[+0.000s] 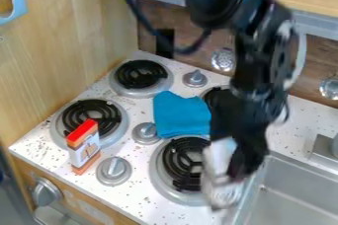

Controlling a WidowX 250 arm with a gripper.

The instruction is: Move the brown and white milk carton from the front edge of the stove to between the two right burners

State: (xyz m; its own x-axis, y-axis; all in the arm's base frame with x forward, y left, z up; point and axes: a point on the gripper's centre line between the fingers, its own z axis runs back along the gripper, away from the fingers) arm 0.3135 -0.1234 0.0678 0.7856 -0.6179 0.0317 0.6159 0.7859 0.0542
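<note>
While my arm comes in from the top edge of the view and bends downward, its gripper (232,170) hangs low, between the front right burner (187,164) and the metal sink (290,192). I see the wrist almost vertical above it. A pale, blurred shape (220,182) is at the gripper's lower end, over the burner's right edge; I cannot tell what it is, or whether the gripper is open, closed or gripping it. Up and to the left of the gripper, the blue cloth (182,114) lies crumpled on the speckled stovetop (142,194), just behind that burner. Farther left, a red, white and orange box (84,146) stands by the front left burner (113,119).
</note>
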